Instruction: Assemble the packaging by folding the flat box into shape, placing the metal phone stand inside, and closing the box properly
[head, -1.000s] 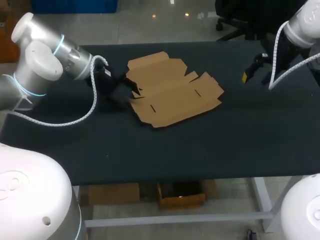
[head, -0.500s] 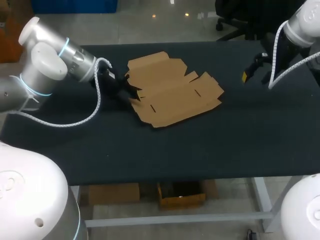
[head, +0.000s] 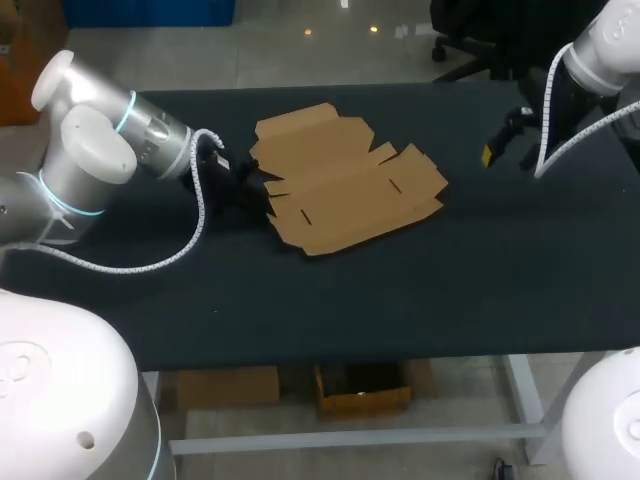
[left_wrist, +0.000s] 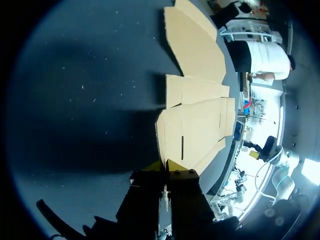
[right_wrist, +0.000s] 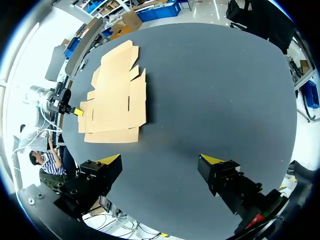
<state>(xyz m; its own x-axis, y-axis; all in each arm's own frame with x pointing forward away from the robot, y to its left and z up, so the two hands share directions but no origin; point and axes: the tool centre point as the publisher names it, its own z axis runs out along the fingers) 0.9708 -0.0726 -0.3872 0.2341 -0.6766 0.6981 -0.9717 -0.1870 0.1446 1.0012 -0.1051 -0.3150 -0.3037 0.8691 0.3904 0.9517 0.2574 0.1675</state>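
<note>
In the left wrist view, the left hand (left_wrist: 164, 165) is showing its two yellow tips drawn close together, with only a thin slit between them. The tips are sitting right at the nearest edge of the flat box (left_wrist: 195, 125). Whether any cardboard is caught in that slit I cannot tell. Ahead of the tips the flat box is lying unfolded on the dark surface (left_wrist: 85, 100). Its panels and flaps are running away from the hand, and a short slot is showing in the nearest panel.

The right wrist view is giving what that one cannot. The right hand (right_wrist: 161, 160) is hanging wide open over the surface (right_wrist: 215, 90), its fingers far apart. Well ahead of it, the whole outline of the flat box (right_wrist: 115, 100) is spreading out. At the box's far side, the left arm's yellow tip is meeting the cardboard's edge.

The head view is placing both together. The flat box (head: 340, 185) is lying toward the back middle of the surface (head: 400, 290), with tabs jutting from its sides. The left arm is coming in from the left with the left hand (head: 248, 187) low at the box's left edge. From here its fingers are too dark to tell apart. The right hand (head: 495, 145) is hanging at the back right, well apart from the box, with one yellow tip showing.
</note>
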